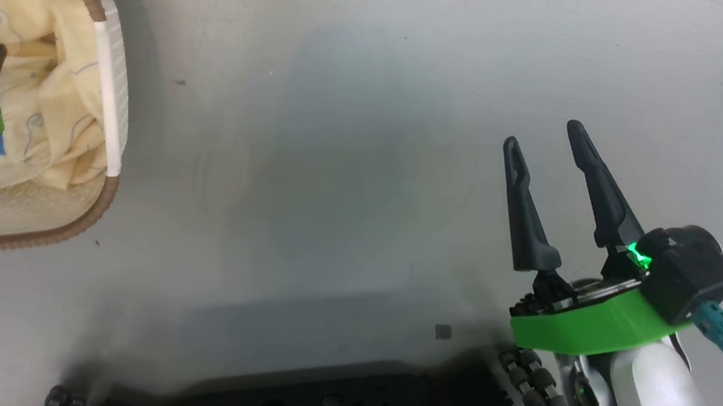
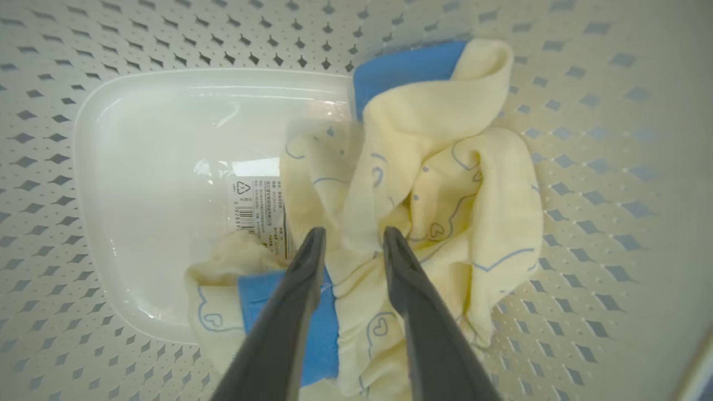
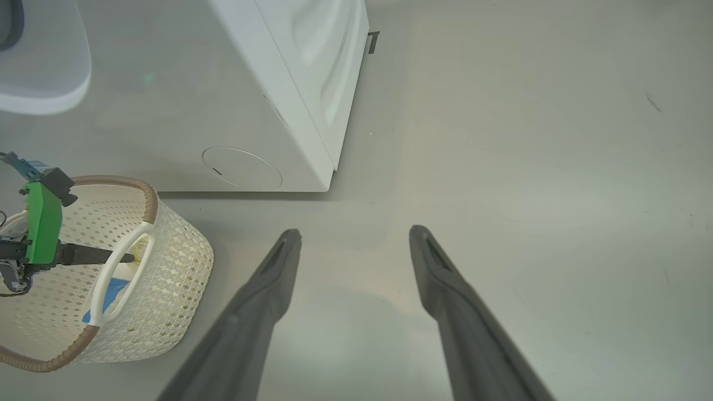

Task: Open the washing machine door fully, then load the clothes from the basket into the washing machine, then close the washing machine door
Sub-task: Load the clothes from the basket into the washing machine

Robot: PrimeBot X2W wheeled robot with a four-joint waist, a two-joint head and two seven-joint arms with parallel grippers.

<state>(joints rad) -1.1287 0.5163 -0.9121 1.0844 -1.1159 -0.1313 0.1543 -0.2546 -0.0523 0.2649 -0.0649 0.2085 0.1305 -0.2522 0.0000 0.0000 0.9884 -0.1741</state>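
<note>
Washing machine (image 3: 267, 111), big and white, stands on the grey floor (image 3: 529, 167), with the cream basket (image 3: 172, 267) near it. Inside the basket lie the clothes (image 2: 445, 184), yellow with blue patches, and the left gripper (image 2: 353, 233) reaches down to them, its fingers a little apart with a fold of cloth between the tips. The right gripper (image 1: 544, 135) hangs over the floor, fingers wide apart; a small sticker (image 2: 256, 203) on the basket's bottom shows a recycle triangle and print too tiny to read.
</note>
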